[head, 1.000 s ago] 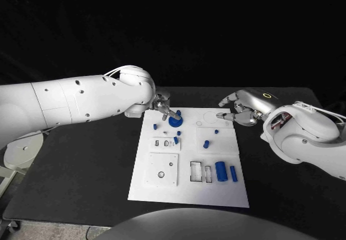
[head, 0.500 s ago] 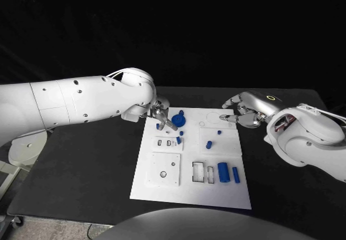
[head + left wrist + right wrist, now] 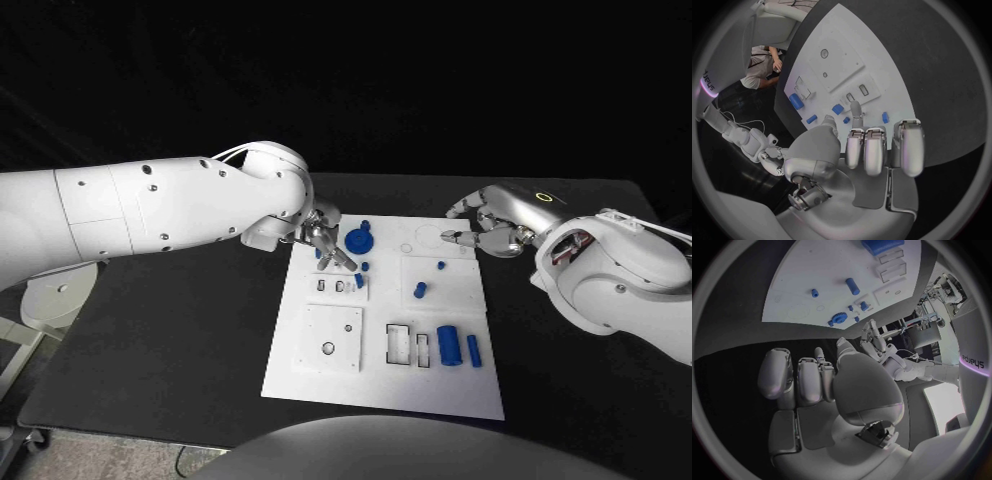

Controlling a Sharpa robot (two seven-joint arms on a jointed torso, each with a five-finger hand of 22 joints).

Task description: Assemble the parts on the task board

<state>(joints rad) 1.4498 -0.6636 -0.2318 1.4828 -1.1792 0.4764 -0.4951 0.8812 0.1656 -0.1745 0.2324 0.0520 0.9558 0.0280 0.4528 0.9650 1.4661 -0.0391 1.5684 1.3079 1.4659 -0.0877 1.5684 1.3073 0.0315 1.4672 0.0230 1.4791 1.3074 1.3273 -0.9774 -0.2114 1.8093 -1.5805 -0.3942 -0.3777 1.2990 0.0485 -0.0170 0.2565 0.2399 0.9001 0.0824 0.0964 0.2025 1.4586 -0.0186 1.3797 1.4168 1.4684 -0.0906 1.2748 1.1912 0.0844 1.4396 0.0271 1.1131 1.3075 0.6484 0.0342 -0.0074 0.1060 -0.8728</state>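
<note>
The left hand (image 3: 326,243), fingers apart and empty, hovers by the far blue parts (image 3: 358,240) on the task board (image 3: 382,385); most parts look unseated, while the right hand (image 3: 488,230) waits, loosely curled and empty.

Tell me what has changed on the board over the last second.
The left hand has drawn back slightly from the round blue disc part toward the white task board's near side and holds nothing. The right hand still hovers at the far right corner. The blue parts, including the large blue cylinder, lie as before.
</note>
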